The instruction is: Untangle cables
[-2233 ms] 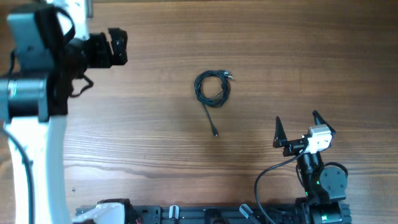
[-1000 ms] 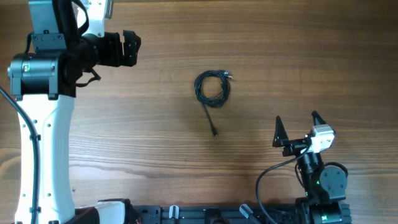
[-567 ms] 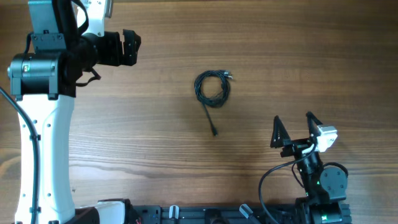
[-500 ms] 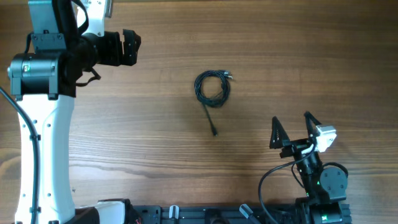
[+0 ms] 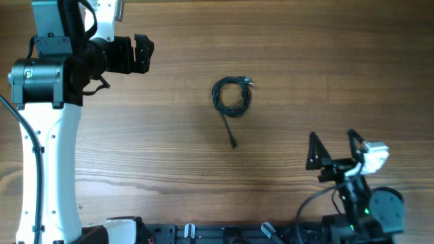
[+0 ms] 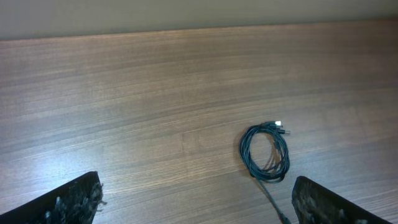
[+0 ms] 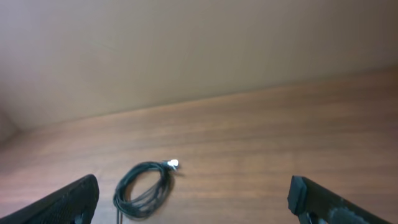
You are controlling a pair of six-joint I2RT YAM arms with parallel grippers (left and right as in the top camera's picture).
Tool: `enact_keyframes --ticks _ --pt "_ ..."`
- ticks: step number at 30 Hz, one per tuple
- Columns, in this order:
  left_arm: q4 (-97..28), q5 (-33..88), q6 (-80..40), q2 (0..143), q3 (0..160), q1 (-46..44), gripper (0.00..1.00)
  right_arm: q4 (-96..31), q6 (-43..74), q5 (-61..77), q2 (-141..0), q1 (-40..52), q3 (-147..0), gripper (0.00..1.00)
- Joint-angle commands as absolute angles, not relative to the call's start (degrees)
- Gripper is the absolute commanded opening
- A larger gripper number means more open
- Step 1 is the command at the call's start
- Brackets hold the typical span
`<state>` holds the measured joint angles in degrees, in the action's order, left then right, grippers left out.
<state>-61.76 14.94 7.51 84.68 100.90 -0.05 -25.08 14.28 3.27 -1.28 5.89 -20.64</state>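
Because it shows in every view, table (image 5: 305,41): brown wood with the grain running side to side; everything else rests on it or stands at its edges.
Wall (image 7: 186,50): plain beige, rising behind the table's far edge in the right wrist view.
Left arm (image 5: 44,149): white and black, reaching up the left side of the overhead view, with its wrist turned toward the middle.
Right arm (image 5: 369,207): black, based at the near right corner.
Rail (image 5: 203,234): black bar with fittings along the near edge, between the two arm bases.
Left gripper (image 5: 146,53): jaws spread wide and holding nothing, at the far left, well apart from the cables (image 5: 232,95). In its own wrist view the two fingertips sit in the lower corners, with the cables between them further off.
Right gripper (image 5: 333,144): jaws spread wide as well, nothing between them, at the near right and well apart from the cables.
Cables: thin black cord wound into one small round coil, lying flat near the table's middle, touched by neither gripper.
Tail (image 5: 229,129): one straight strand leaving the coil's near side and ending in a small plug (image 5: 234,144).
Plug ends (image 5: 249,83): small and pale-tipped, sticking out at the coil's far right edge; too small to count.
Way in: only bare wood grain shows between the cables and either gripper.
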Motion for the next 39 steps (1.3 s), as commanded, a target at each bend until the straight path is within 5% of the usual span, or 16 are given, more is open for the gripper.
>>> enact_keyframes --ticks 1,26,39 --pt "-61.8 15.9 8.6 83.8 102.3 -0.3 1.0 -29.8 12.6 -0.6 -1.4 5.6 -30.9 1.0" --pt "-63.9 15.8 8.6 83.8 102.3 -0.3 1.0 -63.9 7.8 1.3 -56.1 5.6 -101.8 1.0" --pt "-63.2 15.8 4.2 83.8 102.3 -0.3 1.0 -79.4 1.7 1.5 -82.5 5.6 -123.7 1.0"
